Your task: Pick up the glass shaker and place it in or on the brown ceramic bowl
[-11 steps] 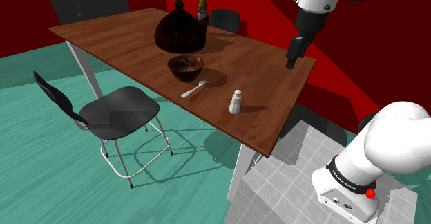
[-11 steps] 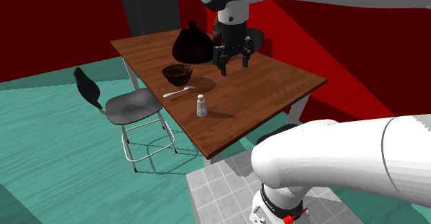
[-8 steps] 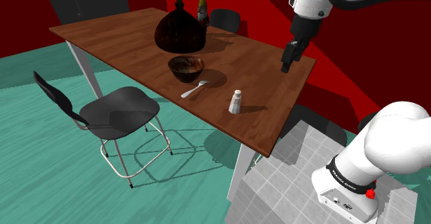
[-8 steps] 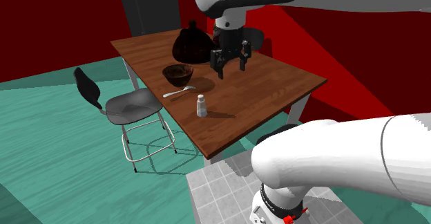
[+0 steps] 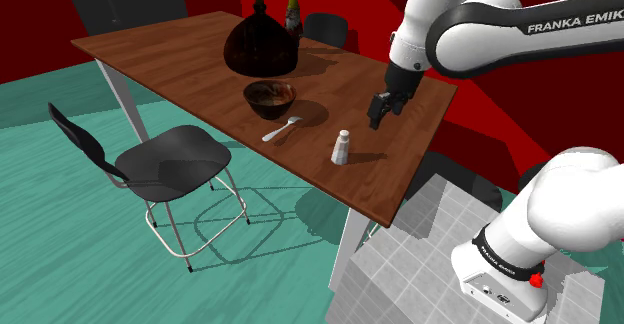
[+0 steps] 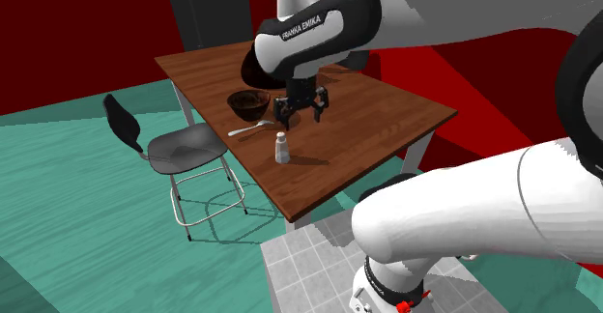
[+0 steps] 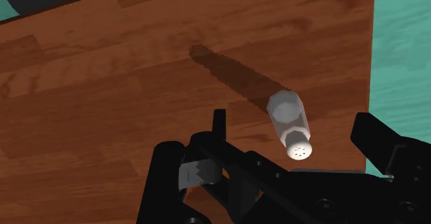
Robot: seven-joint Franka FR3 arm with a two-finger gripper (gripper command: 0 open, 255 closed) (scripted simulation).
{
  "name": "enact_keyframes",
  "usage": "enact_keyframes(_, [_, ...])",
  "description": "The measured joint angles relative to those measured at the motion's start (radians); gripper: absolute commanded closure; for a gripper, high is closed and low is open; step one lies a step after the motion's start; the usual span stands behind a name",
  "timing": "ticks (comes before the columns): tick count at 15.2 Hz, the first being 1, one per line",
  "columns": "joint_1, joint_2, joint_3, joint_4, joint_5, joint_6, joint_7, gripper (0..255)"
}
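Observation:
A small pale shaker with a white perforated cap stands upright near the wooden table's front edge. The dark brown bowl sits a little further in on the table, past a spoon. My black gripper hangs open above the table, beside the shaker and higher than it, touching nothing. In the wrist view the shaker shows below the gripper, in line with the gap between the spread fingers.
A metal spoon lies between bowl and shaker. A large dark lidded pot and a small figurine stand behind the bowl. A black chair stands at the table's front side, another chair behind. The tiled stand is below the table corner.
The arm has swung down and toward the shoulder view's left, bringing the open gripper from the table's far edge to just above and beside the shaker. The objects have not moved.

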Motion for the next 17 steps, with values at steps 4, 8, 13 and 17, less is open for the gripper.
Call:
enact_keyframes(4, [-0.015,0.102,0.059,-0.030,0.009,0.184,0.109,0])
enact_keyframes(8, [-0.050,0.242,0.125,-0.035,-0.019,0.378,0.232,0])
enact_keyframes(13, [-0.076,0.335,0.155,-0.039,-0.055,0.484,0.285,0])
enact_keyframes(17, [-0.090,0.379,0.164,-0.045,-0.080,0.533,0.303,0])
